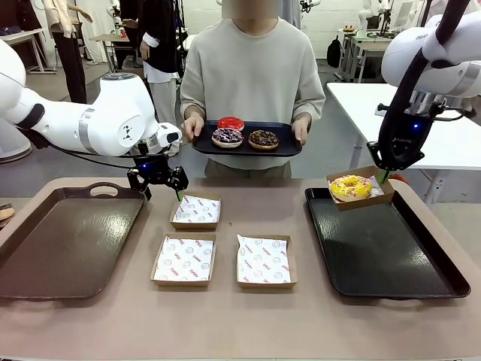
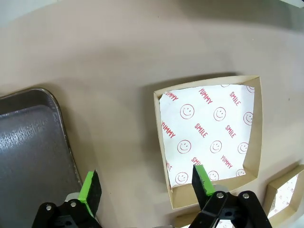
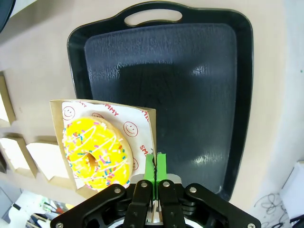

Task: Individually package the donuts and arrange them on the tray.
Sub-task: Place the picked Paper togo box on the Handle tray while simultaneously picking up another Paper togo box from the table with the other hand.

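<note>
The right gripper (image 1: 385,173) is pinched tight on the side wall of a little paper box (image 1: 364,201) with the yellow donut (image 1: 350,186) inside. The box is in the air over the left side of the big black tray (image 1: 391,259). The left gripper (image 1: 158,180) has its fingers spread wide with nothing in them, well to the left of the black tray, low over the table beside one of three empty boxes (image 1: 196,210). Far behind the black tray, a person holds a small dark tray (image 1: 203,147) with the red donut (image 1: 231,122), the purple donut (image 1: 227,136) and the chocolate donut (image 1: 264,139) on it.
</note>
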`<control>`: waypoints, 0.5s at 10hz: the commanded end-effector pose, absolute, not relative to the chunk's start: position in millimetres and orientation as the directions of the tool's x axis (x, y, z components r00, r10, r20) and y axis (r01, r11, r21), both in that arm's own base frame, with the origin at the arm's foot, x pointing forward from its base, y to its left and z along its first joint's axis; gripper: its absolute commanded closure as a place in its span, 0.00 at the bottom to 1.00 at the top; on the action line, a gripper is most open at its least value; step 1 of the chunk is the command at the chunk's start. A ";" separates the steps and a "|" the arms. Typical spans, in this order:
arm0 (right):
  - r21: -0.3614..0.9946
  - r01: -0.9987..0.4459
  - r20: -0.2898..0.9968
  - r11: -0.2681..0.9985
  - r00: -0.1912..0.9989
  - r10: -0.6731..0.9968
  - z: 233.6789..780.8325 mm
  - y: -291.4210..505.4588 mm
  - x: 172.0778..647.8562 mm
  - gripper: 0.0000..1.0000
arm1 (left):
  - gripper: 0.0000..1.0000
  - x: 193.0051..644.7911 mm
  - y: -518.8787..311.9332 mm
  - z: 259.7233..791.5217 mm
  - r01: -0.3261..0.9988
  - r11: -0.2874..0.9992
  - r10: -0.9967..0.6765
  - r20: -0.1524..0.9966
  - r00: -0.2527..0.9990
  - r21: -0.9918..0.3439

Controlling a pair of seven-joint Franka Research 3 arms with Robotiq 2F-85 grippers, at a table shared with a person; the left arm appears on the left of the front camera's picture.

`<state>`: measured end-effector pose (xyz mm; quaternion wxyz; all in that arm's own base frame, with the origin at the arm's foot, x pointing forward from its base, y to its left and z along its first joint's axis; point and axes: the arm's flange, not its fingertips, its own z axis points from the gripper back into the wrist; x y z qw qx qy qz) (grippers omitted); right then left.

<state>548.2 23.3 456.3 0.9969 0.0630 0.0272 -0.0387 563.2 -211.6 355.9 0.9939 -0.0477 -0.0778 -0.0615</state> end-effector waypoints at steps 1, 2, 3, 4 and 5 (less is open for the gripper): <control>0.111 0.072 -0.059 0.991 0.996 -0.066 459.5 23.5 547.7 0.99 | 0.00 563.0 -211.9 355.2 0.130 0.988 -0.116 0.162 0.980 -0.083; 0.111 0.072 -0.059 0.991 0.996 -0.066 459.5 23.5 547.7 0.99 | 0.00 563.0 -211.9 355.2 0.130 0.988 -0.116 0.162 0.980 -0.083; 0.123 0.081 -0.059 0.989 0.996 -0.074 456.3 23.3 548.2 0.99 | 0.00 563.2 -211.6 355.9 0.130 0.988 -0.115 0.161 0.980 -0.085; 0.110 0.063 -0.048 0.992 0.997 -0.058 450.7 26.1 556.0 0.99 | 0.00 563.5 -215.3 357.7 0.158 0.983 -0.142 0.153 0.978 -0.091; 0.091 0.033 -0.047 0.995 0.998 -0.029 443.9 28.2 561.3 0.99 | 0.00 563.5 -218.9 359.5 0.160 0.983 -0.144 0.165 0.976 -0.088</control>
